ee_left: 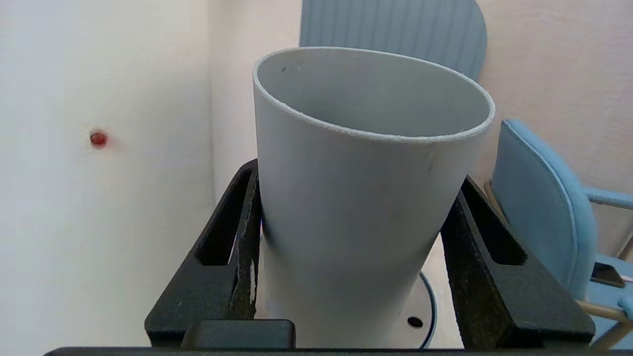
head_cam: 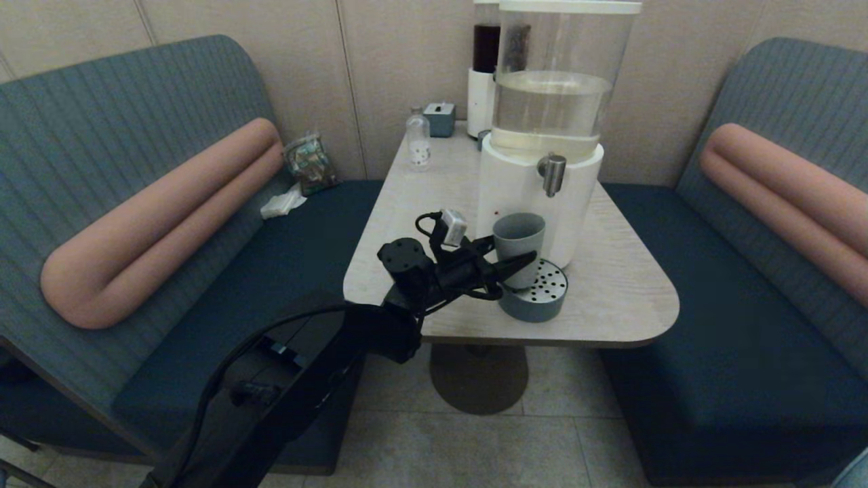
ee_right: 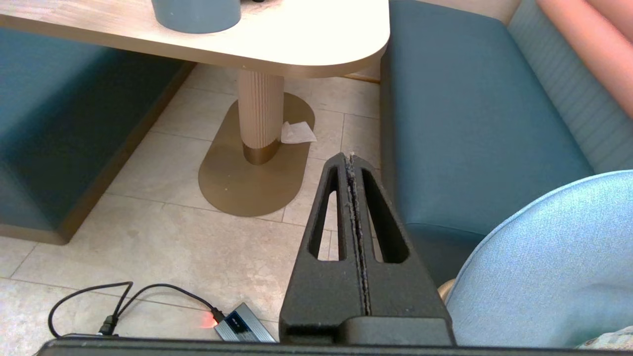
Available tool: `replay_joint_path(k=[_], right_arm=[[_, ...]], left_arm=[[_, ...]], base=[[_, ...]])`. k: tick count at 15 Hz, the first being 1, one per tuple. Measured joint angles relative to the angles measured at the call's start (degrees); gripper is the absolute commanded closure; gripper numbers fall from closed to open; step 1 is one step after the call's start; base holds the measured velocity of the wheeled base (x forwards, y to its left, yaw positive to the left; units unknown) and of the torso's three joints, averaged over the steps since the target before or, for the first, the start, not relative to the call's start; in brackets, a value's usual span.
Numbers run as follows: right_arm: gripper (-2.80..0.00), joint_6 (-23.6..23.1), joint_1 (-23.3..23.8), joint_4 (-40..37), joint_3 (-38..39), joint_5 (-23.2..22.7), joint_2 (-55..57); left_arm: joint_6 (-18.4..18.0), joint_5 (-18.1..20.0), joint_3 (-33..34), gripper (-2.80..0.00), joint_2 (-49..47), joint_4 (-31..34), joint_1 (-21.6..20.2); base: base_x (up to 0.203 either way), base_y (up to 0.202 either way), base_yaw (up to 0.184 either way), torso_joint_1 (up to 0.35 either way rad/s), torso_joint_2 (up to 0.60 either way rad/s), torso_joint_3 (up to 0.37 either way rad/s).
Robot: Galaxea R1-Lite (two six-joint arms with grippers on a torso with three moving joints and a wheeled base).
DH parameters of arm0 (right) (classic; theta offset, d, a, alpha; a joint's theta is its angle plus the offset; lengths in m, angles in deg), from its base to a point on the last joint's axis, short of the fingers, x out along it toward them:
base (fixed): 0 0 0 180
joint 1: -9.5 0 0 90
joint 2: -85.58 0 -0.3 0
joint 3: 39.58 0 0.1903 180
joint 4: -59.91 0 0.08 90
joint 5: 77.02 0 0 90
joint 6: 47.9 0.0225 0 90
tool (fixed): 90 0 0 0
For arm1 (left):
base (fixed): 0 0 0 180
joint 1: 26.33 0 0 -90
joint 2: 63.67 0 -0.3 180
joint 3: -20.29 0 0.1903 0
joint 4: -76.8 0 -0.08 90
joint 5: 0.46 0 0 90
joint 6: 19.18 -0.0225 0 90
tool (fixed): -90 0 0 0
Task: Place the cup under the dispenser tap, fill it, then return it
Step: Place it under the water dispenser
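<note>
On my head view, the left gripper (head_cam: pixel 513 261) sits just below the middle of the frame, its black fingers clamped on either side of the plain matte grey-blue tapered cup (head_cam: pixel 519 245). The left wrist view confirms the grip: the cup (ee_left: pixel 363 198) fills the centre of that frame, its open rim tipped slightly, with one black finger (ee_left: pixel 232 247) pressed to one flank and the other to the opposite flank. I see no liquid on the part of the inner wall that shows.

The cup stands over the squat round grey-blue tray with the perforated steel top (head_cam: pixel 539 293), right of centre and low on the pale wood-grain table (head_cam: pixel 624 285); whether its base touches the tray I cannot tell. The short brushed-steel dispenser tap (head_cam: pixel 553 173) juts from the white round base of the big clear-tank dispenser (head_cam: pixel 553 102), above the cup and a little to its right in the frame, so the cup's mouth lies slightly left of the spout.

At the upper middle, a small clear bottle (head_cam: pixel 418 141) stands near the table's far edge.

The right gripper (ee_right: pixel 352 163) appears only in its own wrist view, its two fingers pressed together with nothing between them, hanging over the tiled floor (ee_right: pixel 148 232) beside the table's pedestal.
</note>
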Motion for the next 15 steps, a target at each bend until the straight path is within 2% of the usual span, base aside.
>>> replay_joint_path(k=[7, 15], right_arm=[[0.00, -0.04, 0.00, -0.01, 0.00, -0.01, 0.00], [0.00, -0.10, 0.00, -0.01, 0.00, -0.01, 0.00]], left_arm=[[0.00, 0.62, -0.11, 0.00, -0.06, 2.89, 0.48], [-0.09, 0.66, -0.27, 0.00, -0.06, 2.61, 0.54]], base=[[0.000, 0.000, 0.000, 0.000, 0.00, 0.000], [0.000, 0.000, 0.000, 0.000, 0.00, 0.000]])
